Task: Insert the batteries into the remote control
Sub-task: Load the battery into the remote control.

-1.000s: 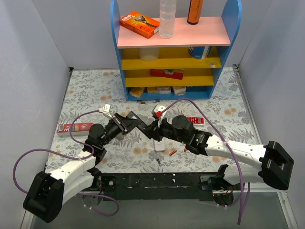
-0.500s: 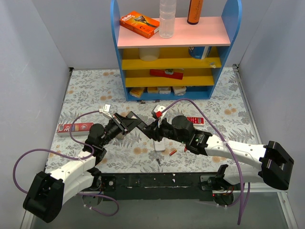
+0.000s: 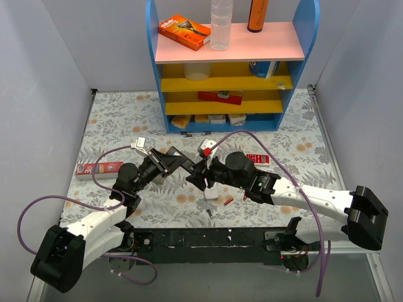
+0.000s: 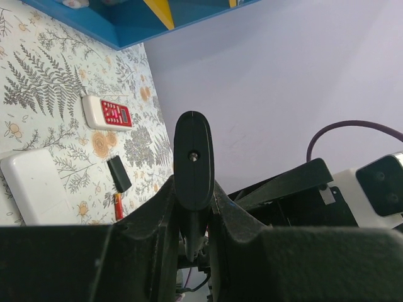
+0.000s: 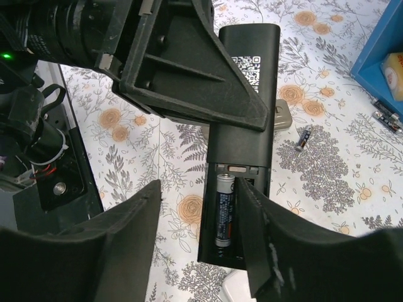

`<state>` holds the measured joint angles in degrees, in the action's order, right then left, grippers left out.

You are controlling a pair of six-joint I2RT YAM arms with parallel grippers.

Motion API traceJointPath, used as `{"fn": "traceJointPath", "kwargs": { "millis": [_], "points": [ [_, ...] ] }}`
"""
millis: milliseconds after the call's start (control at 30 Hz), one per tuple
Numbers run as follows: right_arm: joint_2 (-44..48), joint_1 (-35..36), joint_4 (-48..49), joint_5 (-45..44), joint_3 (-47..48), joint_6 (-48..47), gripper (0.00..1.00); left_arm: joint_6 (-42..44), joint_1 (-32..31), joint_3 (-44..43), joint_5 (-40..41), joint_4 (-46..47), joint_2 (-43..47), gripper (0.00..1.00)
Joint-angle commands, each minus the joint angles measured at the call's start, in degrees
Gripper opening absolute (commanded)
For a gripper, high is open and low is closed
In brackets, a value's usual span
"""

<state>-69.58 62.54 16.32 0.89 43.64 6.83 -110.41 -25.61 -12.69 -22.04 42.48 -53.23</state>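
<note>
My left gripper is shut on a black remote, seen edge-on in the left wrist view. The remote's back faces up with the battery bay open, and one dark battery lies in it. My right gripper is open, with its fingers on either side of the bay end; it also shows in the top view. A plain white remote lies on the table under the grippers. A red-orange battery and a dark one lie near the front edge. Another loose battery lies further off.
A white remote with red buttons lies to the right. A small black piece lies by the red-orange battery. A long red box lies at the left. A blue shelf unit stands at the back.
My right gripper has shifted slightly to the left along the black remote. The left arm holds still.
</note>
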Motion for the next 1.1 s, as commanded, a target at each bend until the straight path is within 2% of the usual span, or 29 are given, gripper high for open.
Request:
{"fn": "traceJointPath", "kwargs": {
  "millis": [0, 300, 533, 800, 1000, 1033, 1067],
  "points": [
    [1.03, -1.11, -2.78, -5.02, 2.33, -3.14, 0.62, -1.48, -0.50, -0.85, -5.11, 4.63, 0.24, 0.00],
    [3.57, -1.11, -4.71, -5.10, 4.26, -5.86, 0.76, -0.95, -0.50, -1.11, -6.61, 5.69, -0.47, 0.00],
    [5.95, -1.11, -6.38, -4.58, 6.28, -8.58, 0.77, 0.02, -0.50, -1.90, -8.28, 5.77, -0.73, 0.00],
    [8.85, -1.11, -10.95, 0.96, 9.18, -10.87, 0.77, 0.28, -0.50, -2.34, -9.68, 6.39, -1.70, 0.00],
    [8.06, -1.11, -20.16, -3.52, 13.57, -5.70, 0.67, 0.28, -0.59, -2.52, -9.95, 6.74, -2.05, 0.00],
    [7.28, -1.11, -20.97, -3.87, 14.36, -4.56, 0.60, 0.28, -0.59, -2.52, -9.95, 6.74, -2.05, 0.00],
    [6.92, -1.11, -21.84, -4.05, 14.63, -3.59, 0.57, 0.28, -0.59, -2.60, -9.95, 6.74, -2.14, 0.00]
  ]
}}
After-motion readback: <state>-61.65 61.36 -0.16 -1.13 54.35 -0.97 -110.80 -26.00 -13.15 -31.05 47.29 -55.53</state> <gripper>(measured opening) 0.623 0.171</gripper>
